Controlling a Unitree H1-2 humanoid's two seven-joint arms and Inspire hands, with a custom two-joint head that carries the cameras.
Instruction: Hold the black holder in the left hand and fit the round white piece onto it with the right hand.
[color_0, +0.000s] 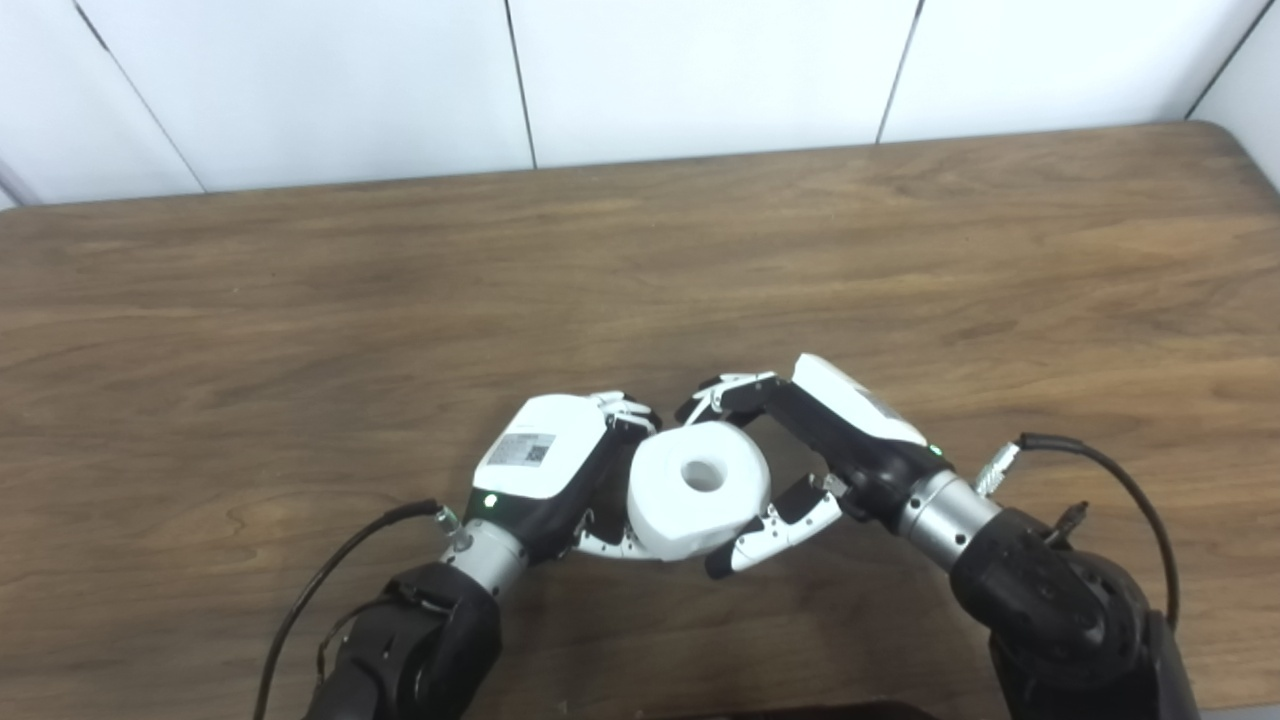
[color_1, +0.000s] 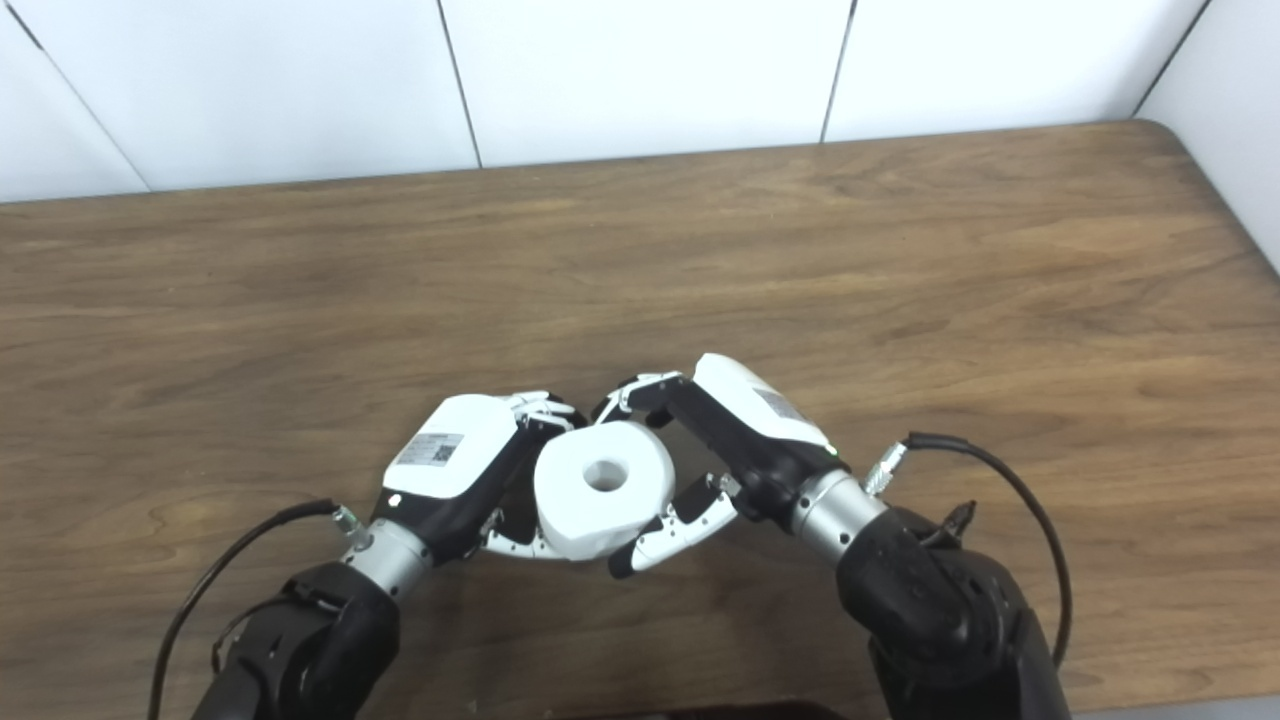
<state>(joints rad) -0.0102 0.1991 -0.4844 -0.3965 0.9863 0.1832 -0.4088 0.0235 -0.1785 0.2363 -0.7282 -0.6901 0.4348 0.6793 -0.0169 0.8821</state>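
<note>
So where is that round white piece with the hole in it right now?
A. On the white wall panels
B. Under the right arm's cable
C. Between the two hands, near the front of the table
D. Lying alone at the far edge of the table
C: the round white piece sits between the left hand and the right hand, whose fingers curl around its sides.

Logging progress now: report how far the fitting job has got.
Both hands have met above the table. The round white piece sits between the left hand and right hand, both touching it. The black holder is hidden, so seating remains unconfirmed; release is left.
</note>
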